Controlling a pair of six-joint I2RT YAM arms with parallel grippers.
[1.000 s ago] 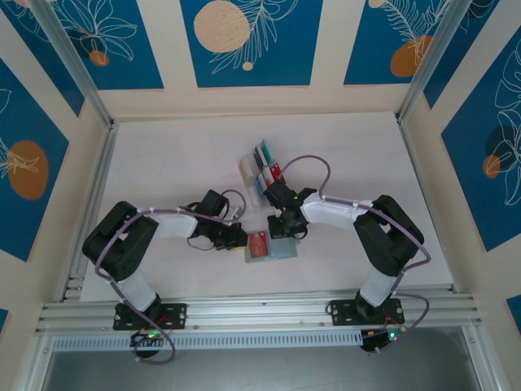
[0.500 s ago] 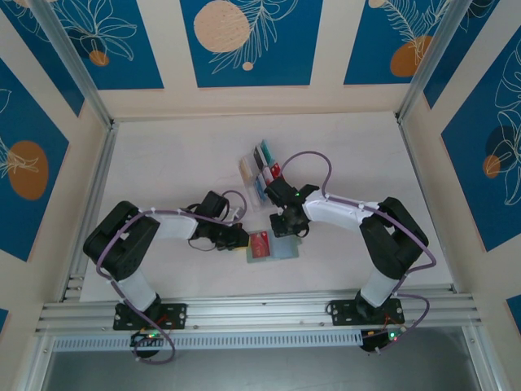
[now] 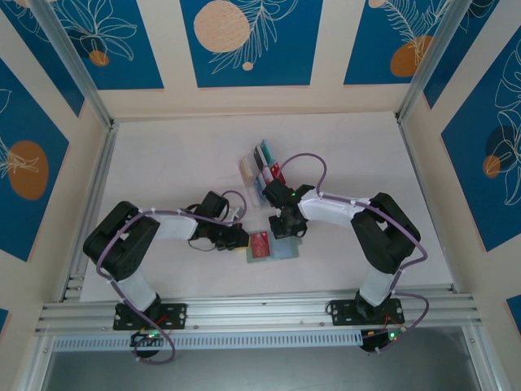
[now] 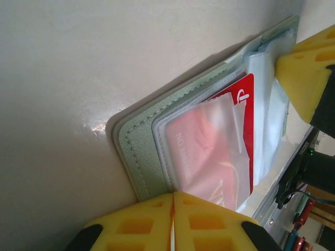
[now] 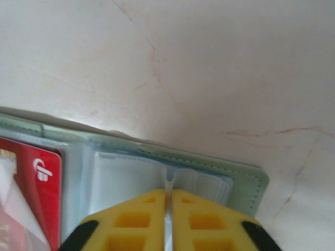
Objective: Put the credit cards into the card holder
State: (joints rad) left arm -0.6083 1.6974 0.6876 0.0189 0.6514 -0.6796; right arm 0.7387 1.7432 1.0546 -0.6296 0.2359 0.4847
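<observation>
The card holder (image 4: 137,157) lies open on the worktop (image 3: 179,163), with a red card (image 4: 245,110) in its left pocket. My right tool (image 5: 168,194) is pinched shut on a clear inner leaf of it. My left tool (image 4: 172,201) is closed at its edge. A clear rack (image 3: 247,168) of credit cards (image 3: 263,154) stands just beyond, partly behind my right arm.

Lettering of red card (image 4: 246,102) blurred behind card holder (image 4: 140,157) pocket

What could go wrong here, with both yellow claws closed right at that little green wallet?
The right gripper is shut right at a thin clear pocket of the card holder; pulling could crease or tear it.
The red card is only partly covered by its frosted pocket, so a tug might slide it out.
The left gripper is shut at the holder's edge; if it slips, the holder may skid.
</observation>
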